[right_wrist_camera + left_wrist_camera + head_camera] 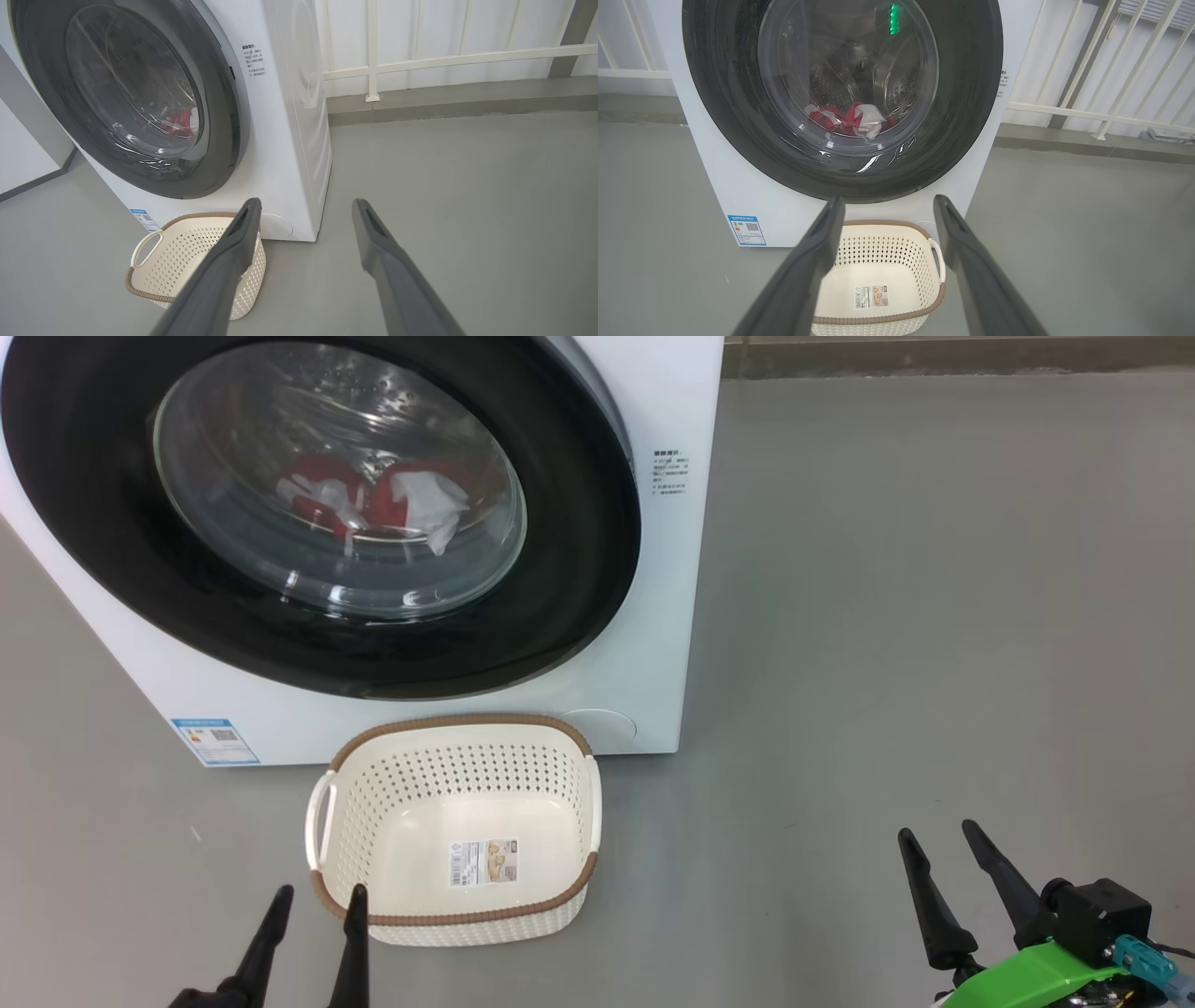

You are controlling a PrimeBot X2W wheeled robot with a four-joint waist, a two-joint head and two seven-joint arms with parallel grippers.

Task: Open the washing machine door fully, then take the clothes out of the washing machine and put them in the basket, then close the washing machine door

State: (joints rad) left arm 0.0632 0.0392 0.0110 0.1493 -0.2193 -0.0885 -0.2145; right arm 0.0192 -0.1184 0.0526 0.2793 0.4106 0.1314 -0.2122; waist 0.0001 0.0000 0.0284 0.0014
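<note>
The white washing machine [644,644] stands ahead with its round black-rimmed door [579,523] shut. Red and white clothes [373,504] lie in the drum behind the glass, also visible as clothes [852,119] in the left wrist view. The cream basket [560,896] with a brown rim sits empty on the floor right in front of the machine. My left gripper [317,896] is open at the basket's near left corner, holding nothing. My right gripper [938,835] is open, well to the right of the basket, over bare floor.
Grey floor [887,616] stretches to the right of the machine. A white railing [420,60] and a low kerb run behind it. A blue label [215,740] marks the machine's lower left corner.
</note>
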